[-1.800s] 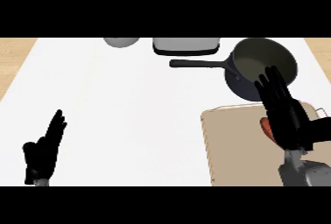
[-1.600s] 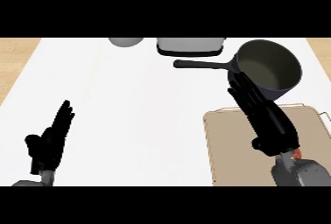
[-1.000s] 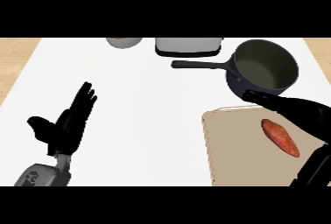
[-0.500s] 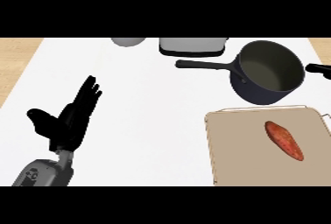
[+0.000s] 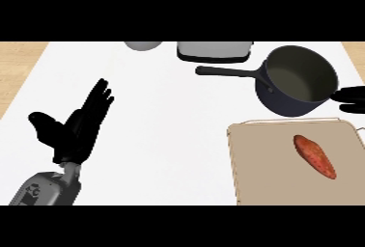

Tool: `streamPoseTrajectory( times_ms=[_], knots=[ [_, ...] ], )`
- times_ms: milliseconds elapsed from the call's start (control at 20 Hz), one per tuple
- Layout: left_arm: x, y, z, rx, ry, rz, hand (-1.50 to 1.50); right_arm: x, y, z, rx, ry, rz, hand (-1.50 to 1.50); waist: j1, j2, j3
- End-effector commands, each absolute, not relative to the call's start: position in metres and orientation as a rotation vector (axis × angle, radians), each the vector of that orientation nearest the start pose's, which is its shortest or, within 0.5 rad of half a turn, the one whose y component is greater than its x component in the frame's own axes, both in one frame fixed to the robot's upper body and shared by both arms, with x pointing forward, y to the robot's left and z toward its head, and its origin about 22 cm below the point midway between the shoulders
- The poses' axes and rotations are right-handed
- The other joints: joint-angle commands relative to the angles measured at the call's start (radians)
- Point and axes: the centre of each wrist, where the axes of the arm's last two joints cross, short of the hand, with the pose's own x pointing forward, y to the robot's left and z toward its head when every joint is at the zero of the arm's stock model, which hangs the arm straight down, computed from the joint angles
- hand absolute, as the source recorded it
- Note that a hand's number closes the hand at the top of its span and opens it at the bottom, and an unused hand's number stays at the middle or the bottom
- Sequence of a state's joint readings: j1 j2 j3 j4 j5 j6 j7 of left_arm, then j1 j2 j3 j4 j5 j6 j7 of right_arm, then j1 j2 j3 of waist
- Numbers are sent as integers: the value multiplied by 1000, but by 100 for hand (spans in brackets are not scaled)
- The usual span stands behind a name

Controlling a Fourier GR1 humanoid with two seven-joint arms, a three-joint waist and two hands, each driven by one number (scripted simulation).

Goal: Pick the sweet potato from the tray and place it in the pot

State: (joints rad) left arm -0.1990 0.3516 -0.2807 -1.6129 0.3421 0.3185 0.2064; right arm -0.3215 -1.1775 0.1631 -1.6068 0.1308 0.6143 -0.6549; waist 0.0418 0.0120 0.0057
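Head view: looks steeply down on a white table [image 5: 164, 144] with wood-toned strips at the far left and right edges.
Sweet potato [image 5: 314, 156]: lies loose on the tan tray [image 5: 264, 169], in the tray's right half, long axis slanting from upper left to lower right; untouched by either hand.
Tray: sits at the lower right of the table, its far edge just below the pot.
Pot [image 5: 296, 79]: dark, open-topped, stands just beyond the tray's far edge, tilted look from this angle; long handle points left across the table; inside shows bare.
Left hand [image 5: 77, 126]: hangs over the left part of the table, fingers straight and close together, thumb out to the left, holds nothing; grey forearm [image 5: 44, 189] enters from the lower left.
Right hand [image 5: 352, 99]: only dark fingertips show at the right edge, just beside the pot's right side; cannot tell whether spread or curled.
Far edge: a grey rounded object [image 5: 143, 45] and a grey box-like appliance [image 5: 215, 50] with a dark base, both cut off by the top of the view, well apart from the tray.
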Motion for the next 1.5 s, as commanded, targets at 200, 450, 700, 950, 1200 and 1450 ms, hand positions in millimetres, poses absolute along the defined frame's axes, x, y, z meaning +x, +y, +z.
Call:
streamPoseTrajectory(
  times_ms=[200, 450, 700, 950, 1200, 1450],
  knots=[
    [279, 218, 62, -25, -1504, -40, 0, 295, -397, 198, 109, -1424, 1885, -150, 8, 4, -4],
    [274, 206, 61, -19, -1487, -33, 0, 300, -397, 163, 48, -1321, 2010, -150, 1, -1, -4],
    [273, 216, 61, 0, -1492, -36, 0, 316, -414, 153, -22, -1278, 2044, -150, -7, -3, -5],
    [275, 206, 67, 0, -1483, -39, 0, 325, -403, 138, 13, -1337, 2001, -150, -22, -7, -5],
    [266, 227, 60, -7, -1491, -13, 0, 326, -402, 123, 27, -1360, 1985, -150, -25, -8, -6],
    [259, 217, 67, -3, -1464, -11, 0, 319, -382, 110, 23, -1339, 1997, -150, -36, -12, -6]
  ],
)
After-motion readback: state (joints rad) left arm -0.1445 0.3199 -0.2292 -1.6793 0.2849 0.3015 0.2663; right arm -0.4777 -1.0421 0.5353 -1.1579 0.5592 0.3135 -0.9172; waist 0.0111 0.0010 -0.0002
